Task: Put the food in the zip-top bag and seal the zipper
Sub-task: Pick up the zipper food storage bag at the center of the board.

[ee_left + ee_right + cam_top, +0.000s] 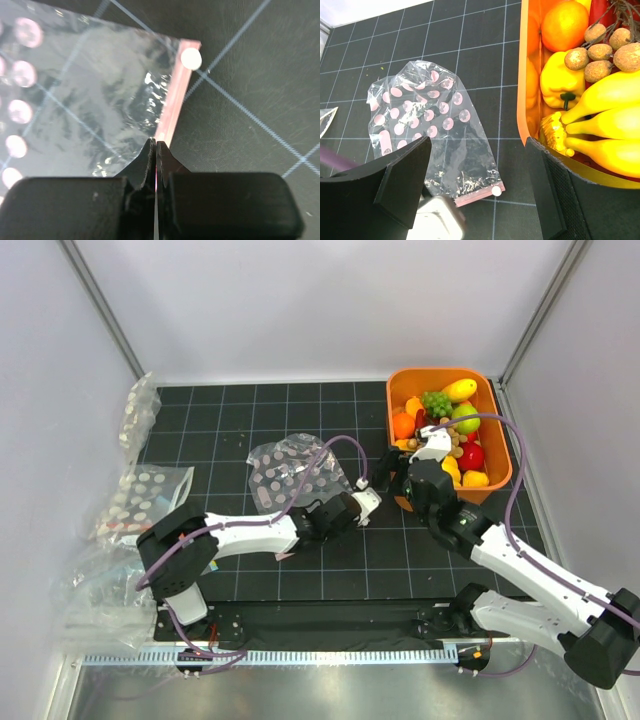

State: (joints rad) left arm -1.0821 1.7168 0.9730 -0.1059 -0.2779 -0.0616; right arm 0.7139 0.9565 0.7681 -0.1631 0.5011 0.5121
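- Above the zipper (pixel 175 100), the left claw (pixel 156 147) is closed on nothing, just over the near end of that pink strip, at the lower middle of the left wrist view.
- A white round tab (pixel 191 58) sits at the strip's far corner.
- The zip-top bag (pixel 290 470) lies crinkled on the dark gridded desk (pixel 300 560), near the centre of the top view.
- The right claw (pixel 432 443) is spread wide over the left wall of the orange tub (pixel 500 440), upper right of the top view, with nothing gripped.
- All the food (pixel 455 430) is in the tub: bananas (pixel 605 125), a yellow pepper (pixel 560 80), an orange (pixel 565 25), a brown nut cluster (pixel 605 50) and green grapes (pixel 436 402).
- Other dotted bags (pixel 145 495) lie at the left edge.
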